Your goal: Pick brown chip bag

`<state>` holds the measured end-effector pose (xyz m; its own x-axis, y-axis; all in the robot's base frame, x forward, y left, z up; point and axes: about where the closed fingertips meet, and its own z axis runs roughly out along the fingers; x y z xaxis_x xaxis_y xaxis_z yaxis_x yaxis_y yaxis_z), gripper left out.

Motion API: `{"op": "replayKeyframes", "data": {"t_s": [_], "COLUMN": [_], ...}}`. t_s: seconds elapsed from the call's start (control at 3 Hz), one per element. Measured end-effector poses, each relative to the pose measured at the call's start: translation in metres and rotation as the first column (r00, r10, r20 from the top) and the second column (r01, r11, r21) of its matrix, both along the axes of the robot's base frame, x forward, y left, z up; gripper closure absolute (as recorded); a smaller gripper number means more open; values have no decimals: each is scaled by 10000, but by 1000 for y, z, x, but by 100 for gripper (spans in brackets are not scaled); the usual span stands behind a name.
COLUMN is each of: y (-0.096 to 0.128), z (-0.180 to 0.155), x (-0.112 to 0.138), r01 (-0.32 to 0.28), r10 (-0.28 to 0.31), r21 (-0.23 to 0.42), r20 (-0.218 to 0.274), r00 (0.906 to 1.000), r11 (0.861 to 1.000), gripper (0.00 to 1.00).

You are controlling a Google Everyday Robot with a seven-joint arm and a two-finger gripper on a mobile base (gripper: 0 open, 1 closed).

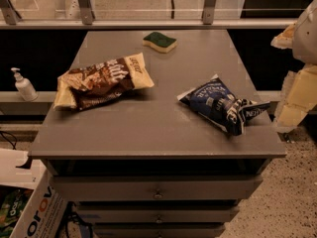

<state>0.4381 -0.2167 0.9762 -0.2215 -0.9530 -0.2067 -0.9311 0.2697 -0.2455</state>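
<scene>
**A:** Where is the brown chip bag?

**B:** It lies flat on the left part of the desk. It is well apart from the blue bag on the right and from the sponge near the far edge.

**A:** And the hand?

**B:** It is off the desk's right edge, beyond the blue bag, with no hold on either bag. I cannot tell how far open it is.

**A:** How best to reach?

**B:** I'd carry it high over the blue bag, come down on the brown bag's puffed middle, and pinch a crinkled fold rather than a flat cream end.
</scene>
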Motion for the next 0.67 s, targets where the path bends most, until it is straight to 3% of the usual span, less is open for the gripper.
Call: {"op": "replayKeyframes", "data": {"t_s": [0.33,0.67], "y": [0,8], "z": [0,9], "x": [0,28], "r01": [-1,-355], "r10": [1,345], "r21": [1,204], "r20": [3,440], "r00": [10000,9984], "r11": [10000,9992], "gripper": [0,0]}}
